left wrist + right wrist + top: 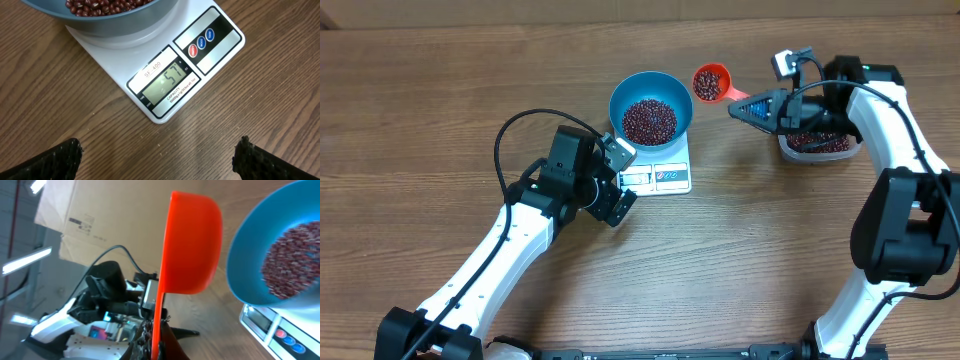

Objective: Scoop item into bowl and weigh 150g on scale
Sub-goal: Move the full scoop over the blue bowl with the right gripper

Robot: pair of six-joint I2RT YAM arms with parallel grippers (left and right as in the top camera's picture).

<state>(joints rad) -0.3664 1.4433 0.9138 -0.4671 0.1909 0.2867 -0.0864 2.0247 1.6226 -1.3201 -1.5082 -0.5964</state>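
Sitting on the white scale, the blue bowl is carrying a maroon heap of beans, and the scale is lying near the middle of the wooden counter. The right tool is pinching the handle of an orange-red scoop, its jaws pressed tight on it. It is holding the scoop just beside the bowl's rim, on the side toward the right arm. More beans are lying in the scoop's cup. Under the right arm, a clear tub is holding another lot of beans. The left tool is hovering low over the counter just in front of the scale's display edge, its fingers spread wide and gripping nothing. In the left wrist view the display is showing digits that read 57, with one red and two blue buttons lying beside it.
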